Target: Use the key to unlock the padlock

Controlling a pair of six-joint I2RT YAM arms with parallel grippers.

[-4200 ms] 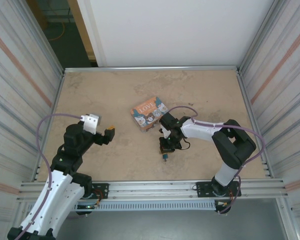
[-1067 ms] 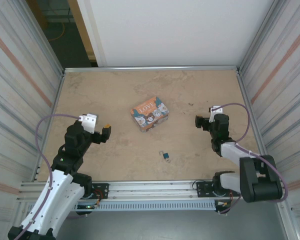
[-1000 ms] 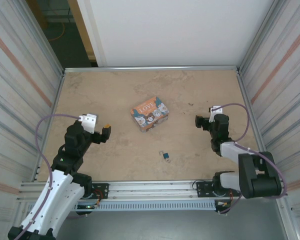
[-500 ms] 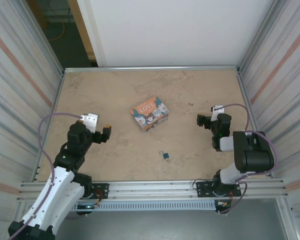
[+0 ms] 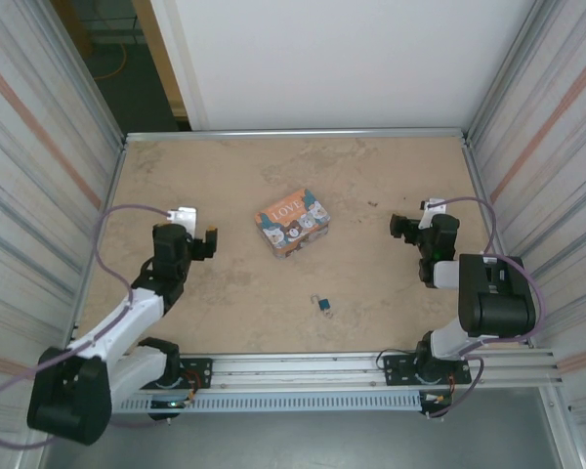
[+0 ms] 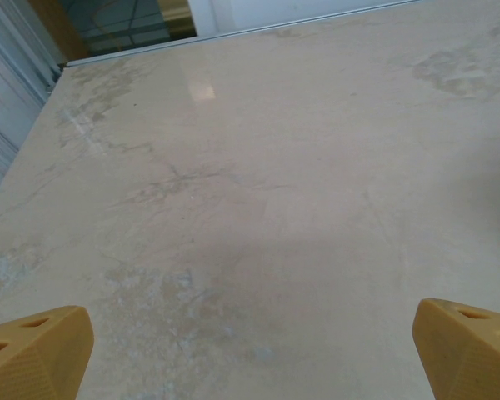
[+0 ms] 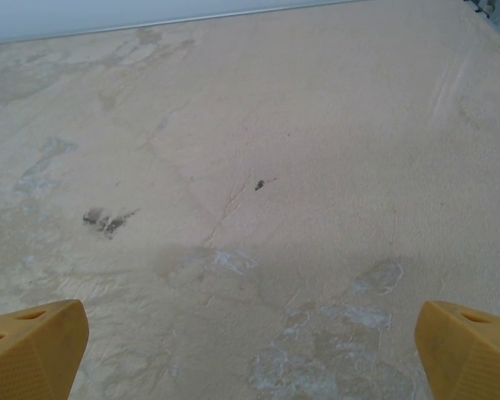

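Top external, table: the pale marbled table (image 5: 273, 166) takes up the middle of the frame, with metal walls left and right.
Left gripper: the left gripper (image 5: 207, 241) sits left of centre and points to the back. In the left wrist view its orange fingertips (image 6: 33, 350) stand wide apart with nothing between them.
Right gripper: the right gripper (image 5: 397, 227) sits right of centre and points to the back. In the right wrist view its orange fingertips (image 7: 471, 346) are likewise spread and empty.
Tin box: the orange tin box (image 5: 292, 221) lies at centre frame, between the two grippers and slightly above them.
Padlock: the padlock (image 5: 324, 305) lies loose on the table at lower centre, below the box and apart from it.
Long axis: it seems to run with the silvery end to the upper left and the teal body to the lower right.
Key: too small to make out.
Bearing: the padlock is down-left of the right jaws and down-right of the left jaws, well apart from both; the right looks somewhat nearer.
Obstruction: bare table lies along either path, and the box stands clear.
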